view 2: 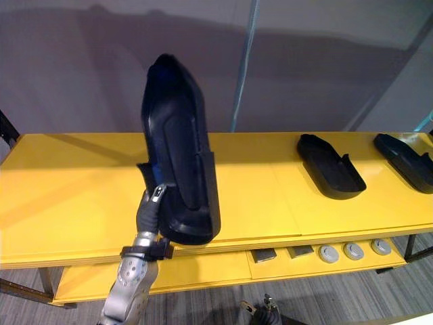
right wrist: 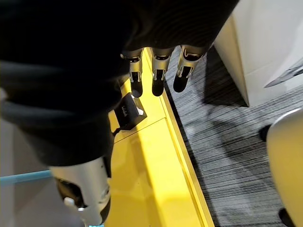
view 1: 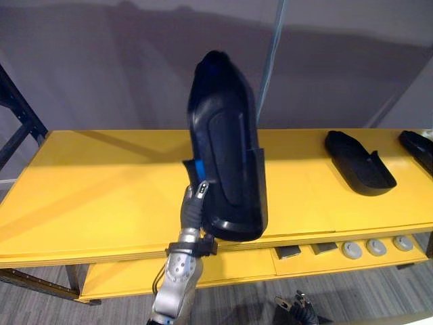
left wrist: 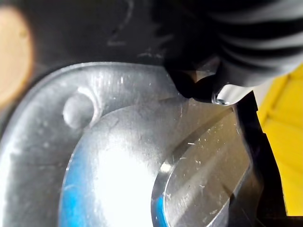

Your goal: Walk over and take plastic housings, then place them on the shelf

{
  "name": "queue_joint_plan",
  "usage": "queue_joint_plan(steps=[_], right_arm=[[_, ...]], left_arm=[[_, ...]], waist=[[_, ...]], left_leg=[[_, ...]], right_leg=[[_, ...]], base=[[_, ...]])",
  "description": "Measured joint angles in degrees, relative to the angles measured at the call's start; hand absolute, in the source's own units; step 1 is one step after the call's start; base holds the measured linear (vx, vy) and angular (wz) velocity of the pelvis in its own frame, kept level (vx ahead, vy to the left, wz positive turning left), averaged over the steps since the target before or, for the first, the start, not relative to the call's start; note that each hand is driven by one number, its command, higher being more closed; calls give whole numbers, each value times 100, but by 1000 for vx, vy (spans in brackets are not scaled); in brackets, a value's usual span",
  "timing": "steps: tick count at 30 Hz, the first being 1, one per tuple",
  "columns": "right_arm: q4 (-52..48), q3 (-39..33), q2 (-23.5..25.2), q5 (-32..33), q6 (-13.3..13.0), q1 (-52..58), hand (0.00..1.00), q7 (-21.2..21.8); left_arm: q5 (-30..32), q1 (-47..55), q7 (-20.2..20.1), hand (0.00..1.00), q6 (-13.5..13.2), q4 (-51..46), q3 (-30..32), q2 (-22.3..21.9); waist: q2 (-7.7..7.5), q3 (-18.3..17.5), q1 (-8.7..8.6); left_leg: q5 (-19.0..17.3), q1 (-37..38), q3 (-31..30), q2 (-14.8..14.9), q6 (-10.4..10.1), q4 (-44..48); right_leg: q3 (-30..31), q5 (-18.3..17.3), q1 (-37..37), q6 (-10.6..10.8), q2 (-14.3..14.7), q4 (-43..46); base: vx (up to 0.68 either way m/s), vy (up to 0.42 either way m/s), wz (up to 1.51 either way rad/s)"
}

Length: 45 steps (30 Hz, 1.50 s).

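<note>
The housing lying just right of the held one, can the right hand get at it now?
Probably yes: the right hand hangs low, empty, fingers relaxed, and that housing lies uncovered on the shelf with bare yellow around it.

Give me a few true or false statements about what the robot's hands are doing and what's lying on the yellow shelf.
1. The left hand holds a black housing upright. True.
2. The right hand grips a housing too. False: its fingers are straight and hold nothing.
3. Two more housings lie on the right part of the yellow shelf. True.
4. The round grey parts sit on the top board. False: they sit on the lower level.
</note>
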Motion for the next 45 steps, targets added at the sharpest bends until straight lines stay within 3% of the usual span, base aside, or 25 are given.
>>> queue_joint_plan(steps=[5,10,18,21,31,32,45], right_arm=[[214,89,-60,-3,3,-130,0,38],[254,170,-132,0,3,-190,0,49],[225,288,-207,1,0,-253,0,78],[213,288,-206,1,-2,-288,0,81],[86,475,-189,3,-4,-374,0,79],[50,511,-186,3,-4,-366,0,79],[-260,509,-191,248,-5,-232,0,79]], left_arm=[[360,-807,324,100,400,1311,398,42],[474,-1225,633,100,671,2083,670,200],[489,-1798,1105,100,877,2825,1111,230],[499,-1863,1179,100,902,2935,1224,231],[423,-2578,1324,100,945,3632,1343,179],[412,-2682,1334,0,942,3735,1360,177],[-114,-3592,1386,0,900,4324,1363,-402]], waist=[[39,-83,-420],[49,-78,-566],[122,11,-641],[136,27,-731],[168,236,-762],[165,239,-761],[191,358,-749]], left_leg=[[522,238,51,114,-25,-842],[738,232,173,185,-41,-1116],[801,70,187,190,-45,-1182],[814,30,201,192,-47,-1173],[788,44,369,245,-85,-1174],[781,25,396,263,-95,-1174],[742,-39,514,260,-147,-1170]], right_leg=[[39,291,-58,-67,151,-294],[164,547,-124,-82,251,-552],[168,599,-275,-98,270,-636],[169,598,-316,-102,273,-638],[315,611,-369,-122,335,-626],[331,618,-406,-131,350,-617],[442,386,-690,-120,344,-219]], base=[[-96,-55,-8],[-90,-8,-15],[-30,4,1],[33,7,-1],[-6,9,-8],[-61,9,-11],[3,8,-4]])
